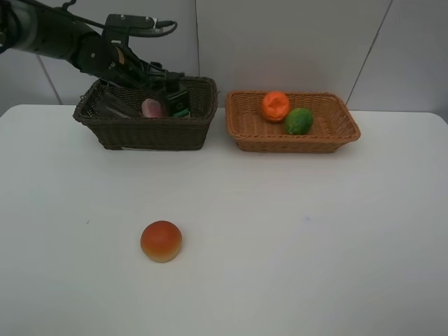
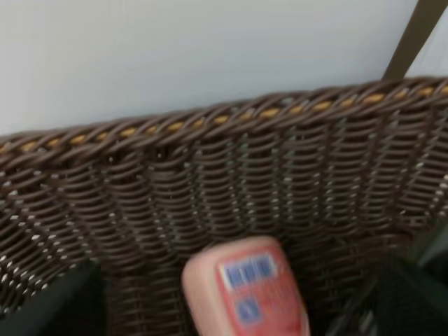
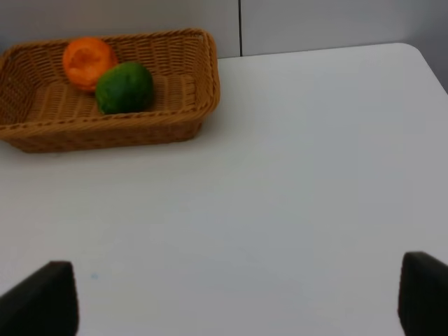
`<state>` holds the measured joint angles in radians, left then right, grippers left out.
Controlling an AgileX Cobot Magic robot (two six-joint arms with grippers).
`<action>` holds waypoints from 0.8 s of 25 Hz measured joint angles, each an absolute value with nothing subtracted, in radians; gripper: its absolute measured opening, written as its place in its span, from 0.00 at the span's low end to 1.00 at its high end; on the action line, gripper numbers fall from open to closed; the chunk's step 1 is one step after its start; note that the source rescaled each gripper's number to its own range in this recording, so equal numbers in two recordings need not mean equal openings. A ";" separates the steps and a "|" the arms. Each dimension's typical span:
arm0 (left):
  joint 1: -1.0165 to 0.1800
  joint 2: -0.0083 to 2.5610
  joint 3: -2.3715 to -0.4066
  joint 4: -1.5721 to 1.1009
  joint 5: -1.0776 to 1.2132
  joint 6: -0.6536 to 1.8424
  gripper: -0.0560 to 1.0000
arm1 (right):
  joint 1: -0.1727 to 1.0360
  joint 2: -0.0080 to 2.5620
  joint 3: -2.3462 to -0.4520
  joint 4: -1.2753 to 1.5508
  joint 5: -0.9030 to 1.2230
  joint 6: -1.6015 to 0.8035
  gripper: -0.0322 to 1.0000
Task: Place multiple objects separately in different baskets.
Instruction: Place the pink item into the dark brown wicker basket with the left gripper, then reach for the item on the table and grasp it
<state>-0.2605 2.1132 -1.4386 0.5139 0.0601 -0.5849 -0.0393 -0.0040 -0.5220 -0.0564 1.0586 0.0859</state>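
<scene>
Exterior high shows the left claw (image 1: 164, 87) spread wide inside the deep dark-brown wicker basket (image 1: 150, 133), the pink white-capped tube (image 2: 245, 290) lying loose just beneath it. Next, probably: the round red-orange peach (image 1: 161, 241) alone on the white tabletop (image 1: 294, 238), well clear, for the left claw, the right also wide.

Both tools (image 2: 224, 308) (image 3: 238, 301) wide open
</scene>
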 joint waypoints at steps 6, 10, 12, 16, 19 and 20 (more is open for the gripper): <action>-0.273 2.030 -1.439 0.504 0.184 -0.585 1.00 | -0.039 -0.004 -0.522 -0.056 1.059 0.086 0.98; -0.321 1.958 -1.439 0.442 0.305 -0.565 1.00 | -0.039 -0.004 -0.522 -0.056 1.059 0.086 0.98; -0.349 1.934 -1.439 0.419 0.372 -0.518 1.00 | -0.039 -0.004 -0.522 -0.056 1.059 0.086 0.98; -0.404 1.896 -1.439 0.373 0.518 -0.395 1.00 | -0.039 -0.004 -0.522 -0.056 1.059 0.086 0.98; -0.446 1.876 -1.439 0.334 0.617 -0.276 1.00 | -0.039 -0.004 -0.522 -0.056 1.059 0.086 0.98; -0.461 1.872 -1.439 0.323 0.649 -0.228 1.00 | -0.039 -0.004 -0.522 -0.056 1.059 0.086 0.98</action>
